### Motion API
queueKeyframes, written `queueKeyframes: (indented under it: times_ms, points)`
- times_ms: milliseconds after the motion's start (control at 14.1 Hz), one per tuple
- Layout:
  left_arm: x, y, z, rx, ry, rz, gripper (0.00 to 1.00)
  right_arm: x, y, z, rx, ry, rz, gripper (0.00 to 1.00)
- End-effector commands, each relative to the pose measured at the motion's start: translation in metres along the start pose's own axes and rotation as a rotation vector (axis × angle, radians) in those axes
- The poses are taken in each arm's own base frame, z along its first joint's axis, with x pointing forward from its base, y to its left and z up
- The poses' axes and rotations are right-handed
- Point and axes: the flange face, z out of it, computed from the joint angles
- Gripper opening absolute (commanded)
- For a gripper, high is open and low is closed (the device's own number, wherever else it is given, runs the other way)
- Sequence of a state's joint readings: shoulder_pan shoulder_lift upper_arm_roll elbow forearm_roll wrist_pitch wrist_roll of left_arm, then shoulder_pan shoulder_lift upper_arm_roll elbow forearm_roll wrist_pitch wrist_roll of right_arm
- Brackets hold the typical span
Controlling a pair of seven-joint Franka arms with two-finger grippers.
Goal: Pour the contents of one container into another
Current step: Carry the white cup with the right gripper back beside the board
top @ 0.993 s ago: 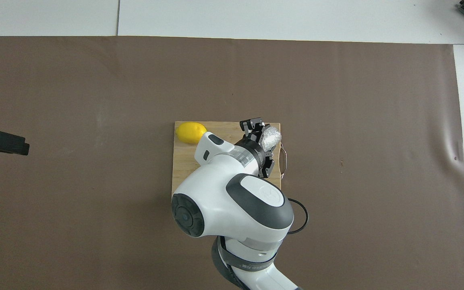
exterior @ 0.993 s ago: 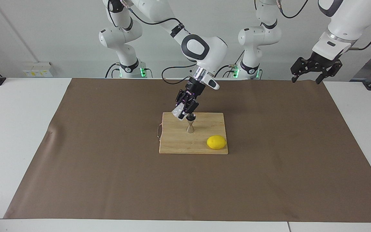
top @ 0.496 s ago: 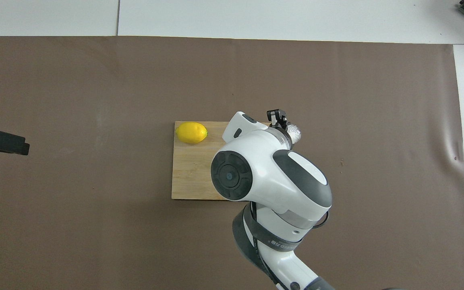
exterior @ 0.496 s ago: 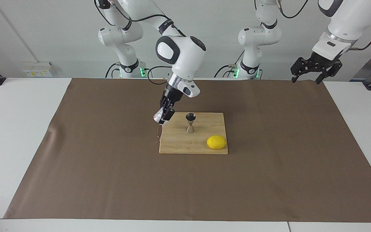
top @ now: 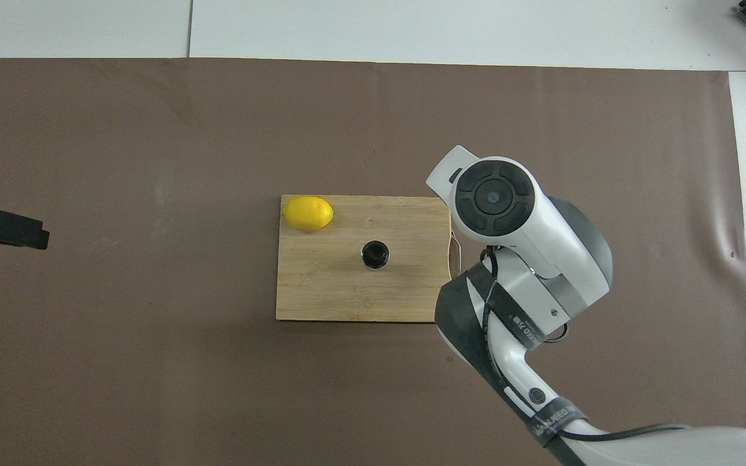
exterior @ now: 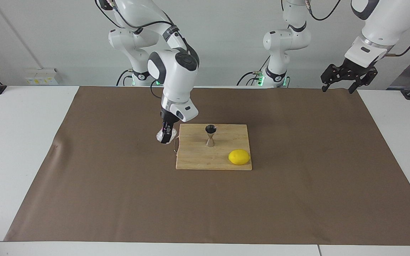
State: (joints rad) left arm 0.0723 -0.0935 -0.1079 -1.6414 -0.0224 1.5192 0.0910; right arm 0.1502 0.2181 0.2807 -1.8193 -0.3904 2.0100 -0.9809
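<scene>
While my right gripper (exterior: 166, 135) pinches the glass cup (exterior: 164, 137) low over the mat beside the board (exterior: 226, 161), the jigger (exterior: 210, 135) stands upright mid-board, toward my idle, spread left gripper (exterior: 347, 76).

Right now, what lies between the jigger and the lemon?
Nothing: only bare board lies between the jigger and the lemon, clearest in the overhead view.

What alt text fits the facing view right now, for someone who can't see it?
The right gripper holds the glass cup low over the brown mat beside the cutting board. On the board stand the steel jigger and a lemon. The left gripper waits, open, at the table's end.
</scene>
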Motion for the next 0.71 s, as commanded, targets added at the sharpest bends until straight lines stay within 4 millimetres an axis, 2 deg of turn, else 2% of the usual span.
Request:
queueKeyframes:
  times_ms: [0, 284, 425, 638]
  points:
    - [-0.004, 0.0, 0.001, 0.012, 0.017, 0.0, 1.0, -0.023, -0.004, 0.027, 0.011, 0.066, -0.008, 0.19]
    - [-0.004, 0.0, 0.001, 0.012, 0.017, 0.0, 1.0, -0.064, -0.014, 0.067, 0.066, 0.194, 0.037, 0.19]
    - [-0.004, 0.0, 0.001, 0.012, 0.017, 0.0, 1.0, -0.077, -0.021, 0.078, 0.077, 0.217, -0.012, 0.19]
    - [-0.004, 0.0, 0.002, 0.012, 0.017, 0.0, 1.0, -0.114, -0.034, 0.102, 0.114, 0.298, -0.003, 0.19]
